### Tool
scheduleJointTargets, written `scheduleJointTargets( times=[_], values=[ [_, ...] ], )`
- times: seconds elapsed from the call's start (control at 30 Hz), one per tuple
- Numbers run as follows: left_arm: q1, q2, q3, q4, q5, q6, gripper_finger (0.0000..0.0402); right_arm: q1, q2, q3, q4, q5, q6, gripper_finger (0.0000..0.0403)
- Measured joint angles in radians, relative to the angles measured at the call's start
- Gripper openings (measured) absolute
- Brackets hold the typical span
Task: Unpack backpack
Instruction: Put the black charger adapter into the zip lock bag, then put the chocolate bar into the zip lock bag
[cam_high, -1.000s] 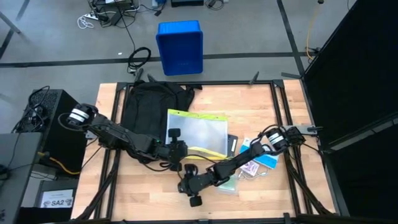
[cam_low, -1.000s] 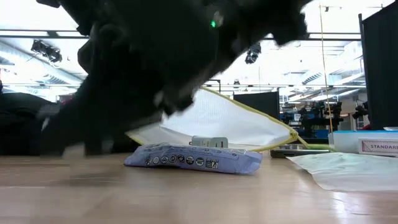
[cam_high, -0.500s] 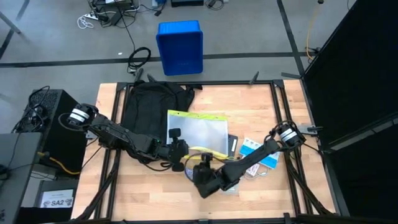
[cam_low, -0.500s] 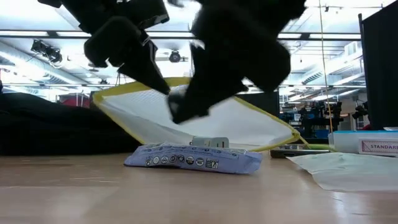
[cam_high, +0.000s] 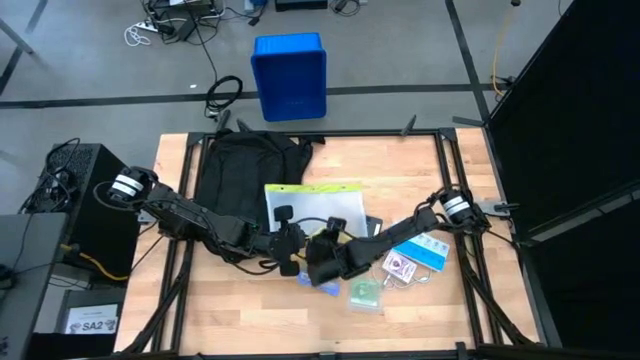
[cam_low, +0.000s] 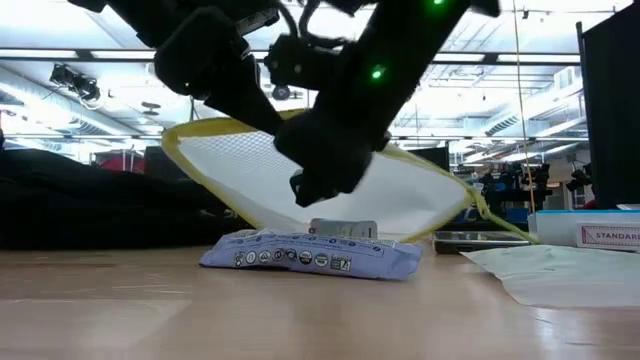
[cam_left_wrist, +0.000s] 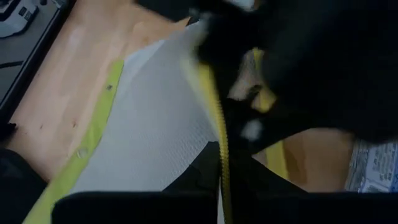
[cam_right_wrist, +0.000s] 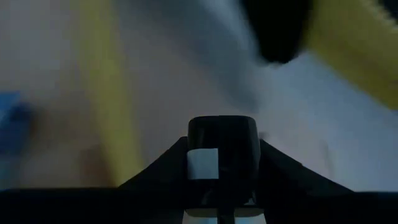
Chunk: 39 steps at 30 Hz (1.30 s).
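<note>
left fingers clenched on the yellow-edged white mesh pouch; right fingers' state unclear.

A wooden bench carries the black backpack at its far left. A blue packet lies near the front, with cards and a clear sleeve to the right.

Grey floor (blue bin standing there), black curtain.

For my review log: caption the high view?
Both end effectors meet at the yellow-edged white mesh pouch beside the black fabric backpack.
</note>
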Motion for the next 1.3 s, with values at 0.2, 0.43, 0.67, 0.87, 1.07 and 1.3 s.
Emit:
scheduleJointTargets(
  times=[0.2, 0.43, 0.67, 0.87, 1.07, 1.3],
  values=[
    [0.0, 0.0, 0.0, 0.0, 0.016, 0.0, 0.0, -0.077, 0.0, 0.0, -0.01, 0.003, 0.052, 0.0126],
    [0.003, 0.0, 0.0, -0.008, 0.009, -0.006, 0.0, -0.112, 0.0, 0.0, -0.032, -0.045, 0.046, 0.0185],
    [0.0, 0.0, 0.0, -0.005, 0.029, 0.006, 0.0, -0.087, -0.004, 0.001, -0.07, -0.046, 0.019, 0.027],
    [-0.002, 0.0, 0.002, -0.003, 0.038, 0.007, 0.0, -0.031, -0.061, 0.001, -0.096, -0.047, 0.038, 0.0286],
    [-0.002, 0.0, 0.002, -0.007, 0.035, 0.006, 0.0, 0.065, -0.11, 0.002, -0.076, -0.116, 0.06, 0.0262],
    [-0.002, 0.0, 0.002, -0.009, 0.031, 0.005, 0.0, 0.165, -0.084, -0.025, 0.1, -0.254, 0.065, 0.0237]
  ],
)
